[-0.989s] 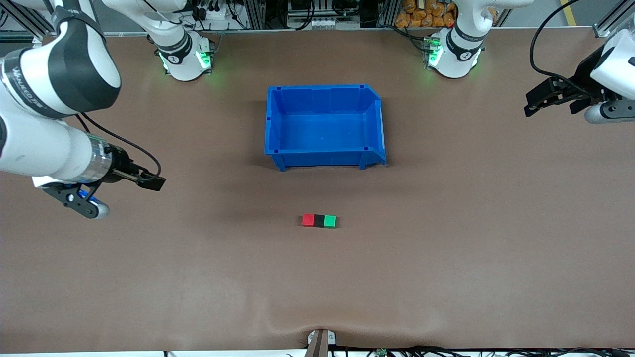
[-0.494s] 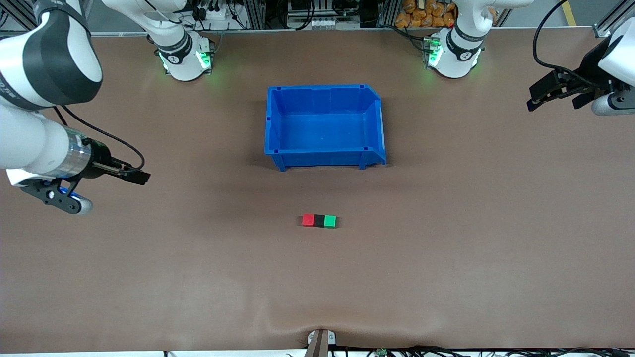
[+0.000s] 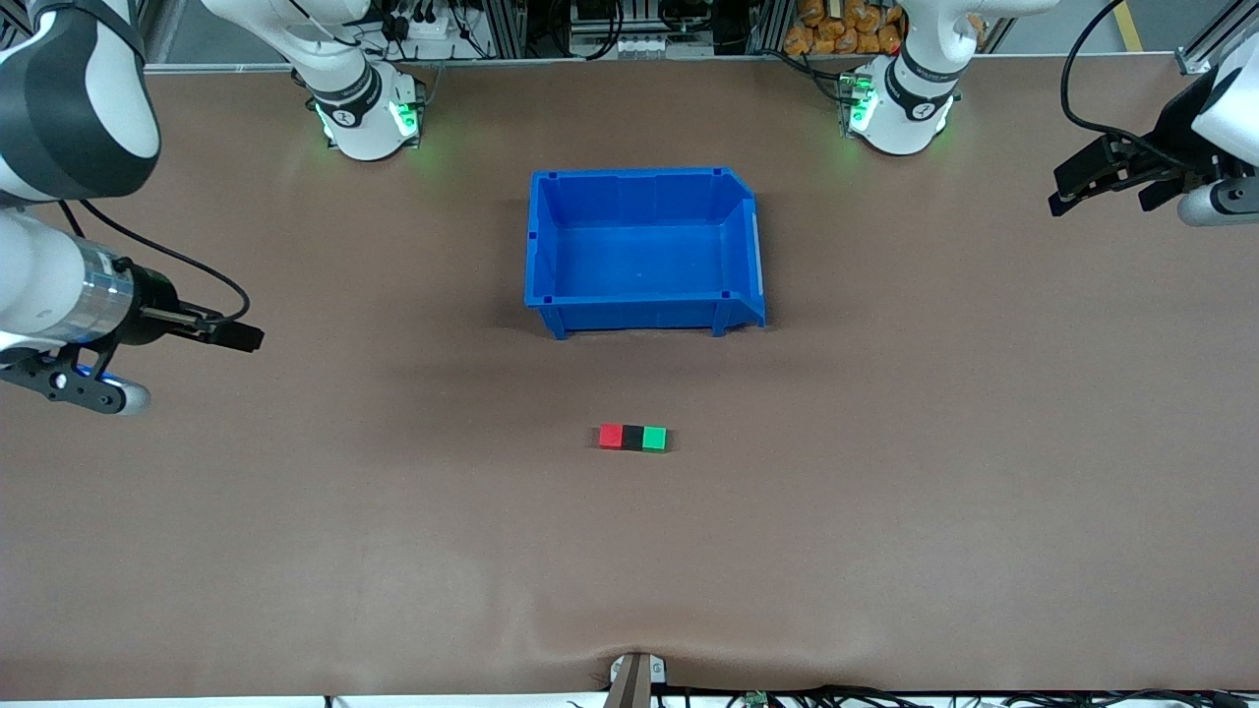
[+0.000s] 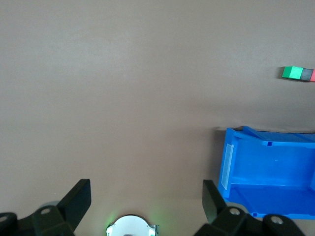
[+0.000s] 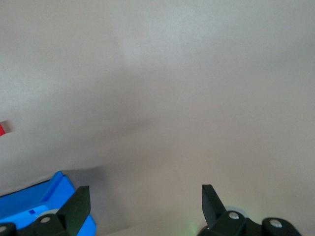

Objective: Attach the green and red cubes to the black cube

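The red cube (image 3: 611, 436), black cube (image 3: 632, 438) and green cube (image 3: 654, 438) lie touching in one row on the brown table, black in the middle, nearer the front camera than the blue bin (image 3: 644, 246). In the left wrist view the green cube (image 4: 294, 73) and black cube (image 4: 306, 74) show at the edge. A sliver of the red cube (image 5: 2, 129) shows in the right wrist view. My right gripper (image 3: 236, 336) hangs open and empty over the right arm's end of the table. My left gripper (image 3: 1098, 205) hangs open and empty over the left arm's end.
The blue bin (image 4: 268, 172) stands empty mid-table between the cubes and the arm bases; its corner (image 5: 29, 201) shows in the right wrist view. The left arm's base (image 4: 130, 227) glows green. Bare brown table lies around the cube row.
My right gripper has drawn back from the cubes toward the right arm's end of the table. My left gripper has shifted slightly toward its base. The cubes have not moved.
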